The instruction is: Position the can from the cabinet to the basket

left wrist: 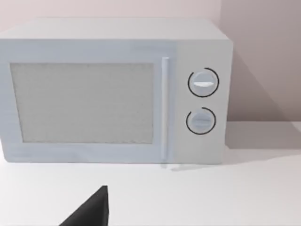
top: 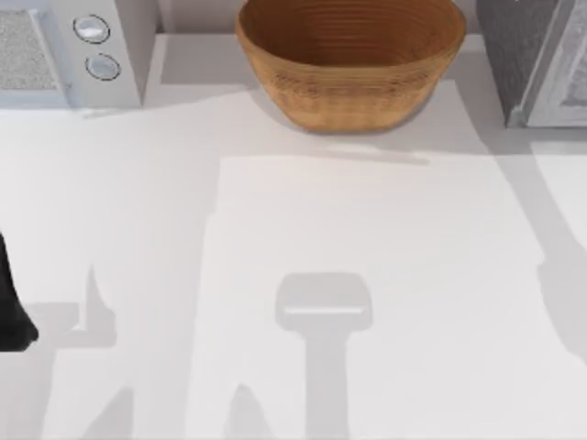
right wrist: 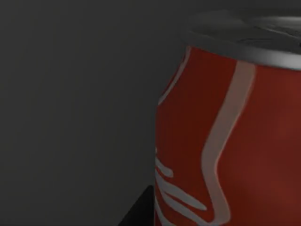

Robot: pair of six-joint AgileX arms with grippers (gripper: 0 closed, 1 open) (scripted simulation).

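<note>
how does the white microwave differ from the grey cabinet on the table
The microwave is plain white with two round silver knobs; the cabinet is dark grey and speckled with a white framed door. The microwave stands at the table's far left corner, the cabinet at its far right, with the basket between them. Both are box-shaped and sit at the back edge.

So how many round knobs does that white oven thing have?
2. Both round silver knobs sit on the white microwave-like appliance, to the right of its door: the upper knob directly above the lower knob.

Upright red can (right wrist: 225,141) with white swirls, within dim grey cabinet (top: 532,55); empty wicker basket (top: 350,60) left of cabinet.
</note>
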